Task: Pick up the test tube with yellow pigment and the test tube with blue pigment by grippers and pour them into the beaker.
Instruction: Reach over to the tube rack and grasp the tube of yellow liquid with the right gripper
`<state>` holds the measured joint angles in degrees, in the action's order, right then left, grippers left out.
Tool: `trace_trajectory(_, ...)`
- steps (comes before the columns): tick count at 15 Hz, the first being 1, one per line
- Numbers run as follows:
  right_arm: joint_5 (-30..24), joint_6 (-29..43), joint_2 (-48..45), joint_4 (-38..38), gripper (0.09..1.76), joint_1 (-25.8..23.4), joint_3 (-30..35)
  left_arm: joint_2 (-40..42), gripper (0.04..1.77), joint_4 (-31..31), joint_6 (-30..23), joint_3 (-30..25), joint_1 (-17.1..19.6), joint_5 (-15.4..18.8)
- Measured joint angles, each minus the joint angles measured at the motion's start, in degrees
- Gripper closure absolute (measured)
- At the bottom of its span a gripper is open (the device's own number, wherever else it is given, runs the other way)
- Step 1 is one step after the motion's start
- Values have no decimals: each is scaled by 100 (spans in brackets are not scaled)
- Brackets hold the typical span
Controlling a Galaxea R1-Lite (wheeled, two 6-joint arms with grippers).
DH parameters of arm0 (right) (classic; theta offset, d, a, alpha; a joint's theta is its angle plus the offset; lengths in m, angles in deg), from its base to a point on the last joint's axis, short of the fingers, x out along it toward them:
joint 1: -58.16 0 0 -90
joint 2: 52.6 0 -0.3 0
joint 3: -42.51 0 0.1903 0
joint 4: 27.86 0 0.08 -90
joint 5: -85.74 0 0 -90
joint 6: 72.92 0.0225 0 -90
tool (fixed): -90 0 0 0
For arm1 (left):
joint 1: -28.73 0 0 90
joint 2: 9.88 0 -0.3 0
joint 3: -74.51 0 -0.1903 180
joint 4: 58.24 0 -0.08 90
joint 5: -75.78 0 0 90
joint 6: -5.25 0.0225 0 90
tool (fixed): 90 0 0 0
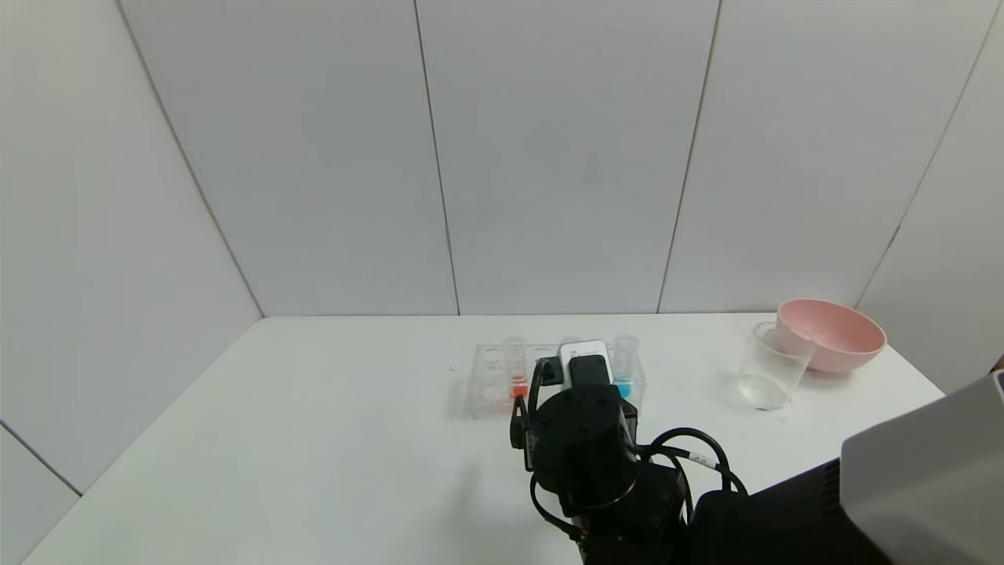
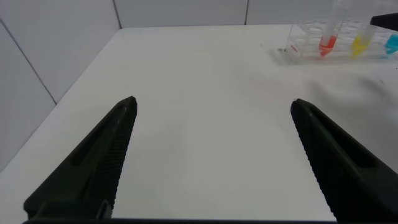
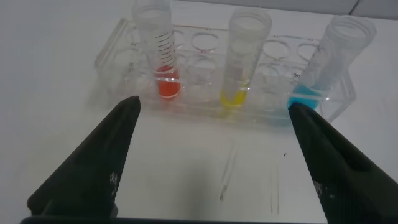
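A clear rack (image 3: 115, 46) holds three tubes upright. The test tube with yellow pigment (image 3: 242, 62) stands in the middle, with the test tube with blue pigment (image 3: 333, 59) on one side and an orange-red tube (image 3: 158, 56) on the other. My right gripper (image 3: 214, 106) is open just in front of the rack, centred on the yellow tube and apart from it. In the head view its wrist (image 1: 584, 439) hides the yellow tube; the blue tube (image 1: 623, 375) shows beside it. The beaker (image 1: 773, 369) stands to the right. My left gripper (image 2: 211, 102) hangs open over bare table, holding nothing.
A pink bowl (image 1: 831, 333) sits just behind the beaker at the table's far right. The white table (image 1: 314, 439) ends at grey wall panels behind. From the left wrist view the rack (image 2: 305, 43) lies far off.
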<state>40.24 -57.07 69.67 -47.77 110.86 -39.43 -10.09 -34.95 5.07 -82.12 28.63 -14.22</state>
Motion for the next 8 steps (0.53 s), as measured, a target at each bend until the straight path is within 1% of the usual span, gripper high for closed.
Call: trace_trajectory(8,-355,-338,610,12,14,-511,-877,0,5,0,0,0,0,0)
